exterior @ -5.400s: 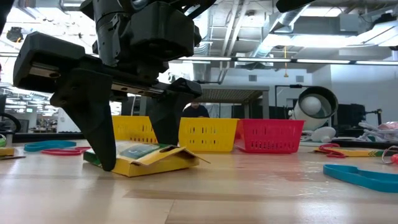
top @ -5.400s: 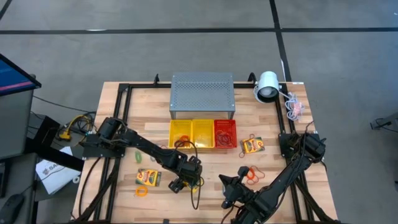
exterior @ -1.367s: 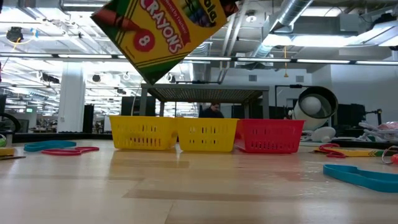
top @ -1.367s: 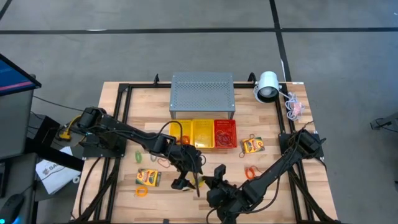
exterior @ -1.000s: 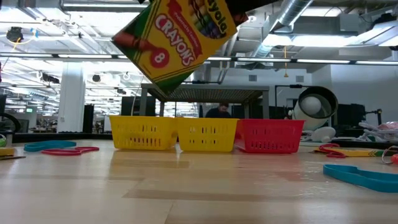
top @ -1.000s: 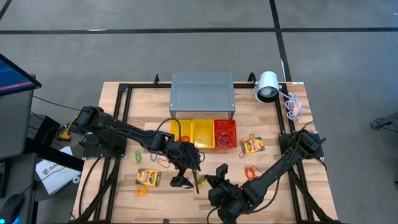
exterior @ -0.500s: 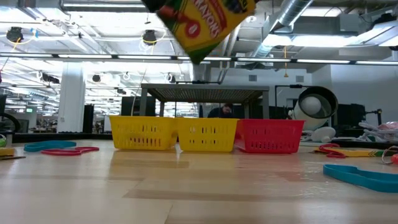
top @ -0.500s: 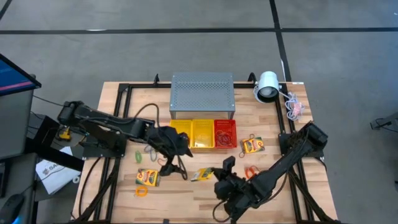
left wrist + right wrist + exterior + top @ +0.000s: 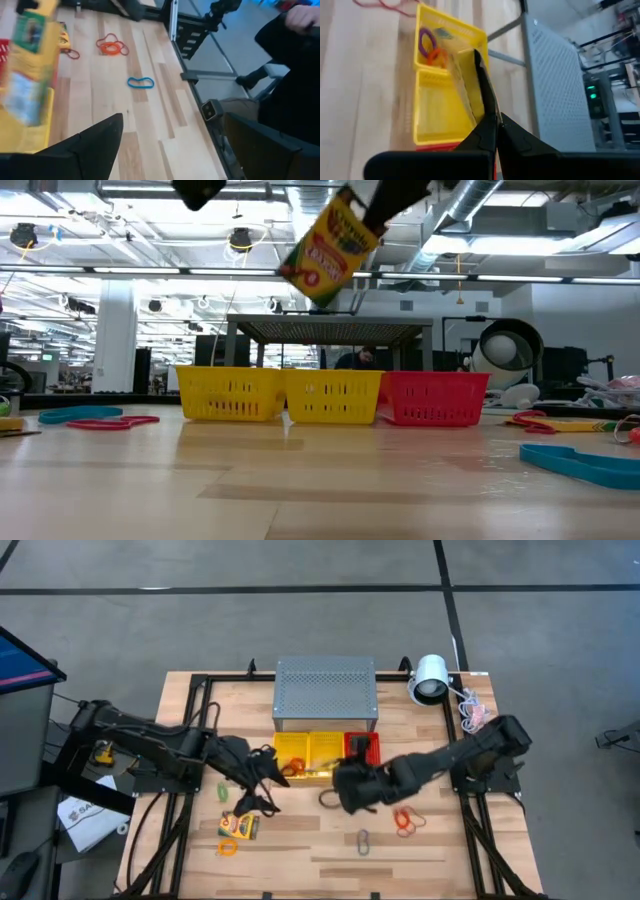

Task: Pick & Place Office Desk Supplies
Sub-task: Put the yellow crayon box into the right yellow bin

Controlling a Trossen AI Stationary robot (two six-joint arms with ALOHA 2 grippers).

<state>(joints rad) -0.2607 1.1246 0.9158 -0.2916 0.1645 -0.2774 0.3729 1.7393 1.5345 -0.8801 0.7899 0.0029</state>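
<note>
A yellow-and-green crayon box (image 9: pixel 330 245) hangs in the air, tilted, with my right gripper (image 9: pixel 338 780) shut on it. In the right wrist view the box (image 9: pixel 467 85) shows edge-on above the two yellow baskets (image 9: pixel 440 115). My left gripper (image 9: pixel 260 792) stands open to the left of it, over the table's middle left, with nothing between its fingers (image 9: pixel 95 145). Another crayon box (image 9: pixel 239 827) lies flat on the table near the left gripper. A blue rubber band and orange bands (image 9: pixel 408 823) lie on the near half of the table. My right gripper pinches the crayon box between its two fingers at its upper end (image 9: pixel 362 208). In the wrist view the fingertips close on the box's thin edge (image 9: pixel 481 100). The box hangs below the fingers, tilted, clear of the table and above the baskets.
Two yellow baskets (image 9: pixel 308 750) and a red one (image 9: pixel 362 748) stand in a row before the grey perforated box (image 9: pixel 326 692). The left yellow basket holds bands. A white lamp (image 9: pixel 430 678) stands at the far right. A person (image 9: pixel 295 65) is beyond the table's edge.
My right gripper has carried the crayon box up and toward the table's far edge, from the near middle to over the baskets; the box has turned and stays clear of the table. My left gripper has drawn back toward the table's left edge and risen.
</note>
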